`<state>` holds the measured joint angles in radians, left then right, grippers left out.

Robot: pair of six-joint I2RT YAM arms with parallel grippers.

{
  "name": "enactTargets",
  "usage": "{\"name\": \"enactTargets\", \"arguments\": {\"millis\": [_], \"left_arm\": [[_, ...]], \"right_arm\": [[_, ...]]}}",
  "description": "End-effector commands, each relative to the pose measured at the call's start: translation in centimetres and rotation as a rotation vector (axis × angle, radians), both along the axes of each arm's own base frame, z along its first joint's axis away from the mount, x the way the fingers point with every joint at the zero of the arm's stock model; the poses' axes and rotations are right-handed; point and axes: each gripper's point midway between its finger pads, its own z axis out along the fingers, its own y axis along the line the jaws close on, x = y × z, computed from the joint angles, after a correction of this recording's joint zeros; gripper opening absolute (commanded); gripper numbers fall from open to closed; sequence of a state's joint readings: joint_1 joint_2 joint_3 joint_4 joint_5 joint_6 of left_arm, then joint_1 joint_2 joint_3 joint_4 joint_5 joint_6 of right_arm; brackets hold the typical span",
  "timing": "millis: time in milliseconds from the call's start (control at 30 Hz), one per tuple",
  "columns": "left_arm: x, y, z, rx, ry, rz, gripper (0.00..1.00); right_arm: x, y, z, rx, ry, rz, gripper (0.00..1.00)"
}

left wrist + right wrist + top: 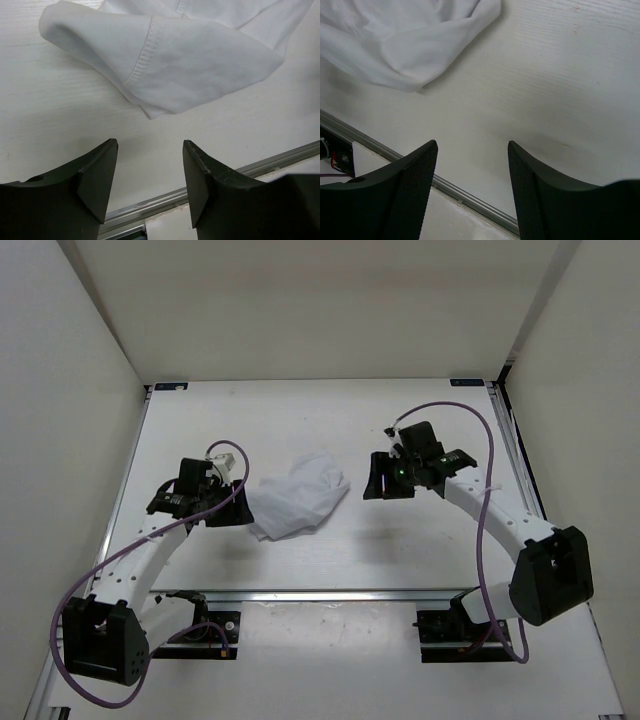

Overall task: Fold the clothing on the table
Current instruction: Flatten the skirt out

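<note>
The clothing is a crumpled white garment lying bunched near the middle of the table. My left gripper hovers just left of the heap, open and empty. In the left wrist view its jaws stand apart above bare tabletop, and a stitched hem of the clothing lies just beyond the tips. My right gripper hangs to the right of the garment, a short gap away, also open. The right wrist view has the clothing at upper left, well clear of the open gripper.
An aluminium rail runs along the table's near edge and shows in both wrist views. White walls enclose the table on the left, back and right. Purple cables loop off both arms.
</note>
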<state>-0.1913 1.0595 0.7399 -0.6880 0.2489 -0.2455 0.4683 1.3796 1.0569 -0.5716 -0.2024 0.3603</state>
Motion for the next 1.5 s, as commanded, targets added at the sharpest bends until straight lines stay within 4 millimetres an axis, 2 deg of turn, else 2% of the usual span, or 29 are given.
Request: {"name": "enactTargets", "arguments": {"millis": [0,100,167,200,233,300,333,433,600,667,733,833,900,967,1000,1033,1067,1133,1167,1233,1267,1300,1333,1400,1433,1467], "left_arm": [[1.3,0.1,1.2,0.004,-0.042,0.003,0.67],[2.1,0.5,1.4,0.036,-0.061,0.017,0.69],[3.3,1.4,0.8,0.069,-0.071,0.062,0.70],[4.2,2.2,0.4,0.081,-0.073,0.105,0.71],[4.9,2.4,0.6,0.077,-0.092,0.122,0.70],[6.1,2.5,0.5,0.054,-0.100,0.146,0.70],[6.4,2.0,0.2,0.023,-0.090,0.144,0.70],[7.7,1.1,-0.3,-0.068,-0.096,0.166,0.70],[8.8,0.7,-1.6,-0.166,-0.085,0.234,0.67],[9.0,0.4,-2.1,-0.190,-0.080,0.245,0.59],[9.2,0.2,-3.0,-0.185,-0.077,0.253,0.54],[9.3,-0.7,-3.8,-0.153,-0.075,0.225,0.54],[9.5,-1.8,-3.6,-0.155,-0.080,0.189,0.37],[9.9,-3.2,-3.1,-0.146,-0.093,0.153,0.27],[10.3,-3.6,-2.8,-0.142,-0.097,0.143,0.16],[10.7,-4.3,-2.2,-0.138,-0.105,0.124,0.11],[10.8,-4.7,-2.3,-0.124,-0.096,0.110,0.00],[12.0,-6.3,-0.2,-0.138,-0.115,0.051,0.00],[11.7,-6.9,0.2,-0.114,-0.115,0.012,0.00],[13.8,-9.3,5.9,-0.120,-0.237,-0.056,0.00],[13.0,-10.6,7.1,-0.113,-0.248,-0.115,0.00],[13.8,-11.7,10.4,-0.135,-0.312,-0.139,0.00],[12.8,-13.9,12.5,-0.187,-0.314,-0.225,0.00],[12.2,-15.5,16.1,-0.261,-0.361,-0.279,0.00],[11.3,-16.4,17.1,-0.318,-0.356,-0.316,0.00],[10.0,-17.3,17.0,-0.362,-0.331,-0.353,0.00]], "right_arm": [[-0.3,2.5,1.2,0.089,-0.015,0.045,0.64],[-0.4,4.4,1.3,0.095,-0.012,0.109,0.63],[0.2,5.4,2.1,0.095,-0.029,0.139,0.63],[0.1,6.4,1.7,0.091,-0.008,0.165,0.63],[0.0,6.6,1.8,0.089,-0.005,0.176,0.63],[0.6,7.6,2.6,0.090,-0.029,0.207,0.63],[0.1,7.9,2.4,0.083,-0.010,0.224,0.63],[0.3,8.7,2.8,0.048,-0.033,0.264,0.63],[-0.2,7.8,2.9,0.005,-0.030,0.273,0.63],[-0.2,7.5,3.0,0.003,-0.034,0.265,0.63],[-0.3,7.4,3.1,0.011,-0.034,0.263,0.62],[-0.6,7.1,3.0,0.005,-0.034,0.264,0.62],[-0.3,7.0,3.5,0.001,-0.049,0.257,0.60],[-0.4,6.8,3.6,-0.005,-0.059,0.253,0.60],[-0.5,6.9,3.8,0.004,-0.055,0.253,0.60],[-0.5,7.0,4.0,0.007,-0.065,0.254,0.60],[-0.3,6.7,4.1,0.001,-0.067,0.242,0.58],[-0.4,6.7,4.3,0.002,-0.074,0.239,0.56],[-0.5,6.5,4.5,0.000,-0.084,0.240,0.55],[-0.2,6.1,4.6,-0.015,-0.099,0.213,0.54],[-0.1,5.8,5.0,-0.011,-0.115,0.201,0.55],[-0.1,5.2,4.7,-0.025,-0.111,0.172,0.53],[0.6,4.3,5.2,-0.032,-0.132,0.126,0.52],[1.0,3.2,5.6,-0.034,-0.141,0.072,0.52],[1.4,2.3,5.6,-0.034,-0.139,0.030,0.52],[1.9,1.3,6.0,-0.032,-0.149,-0.008,0.52]]}}
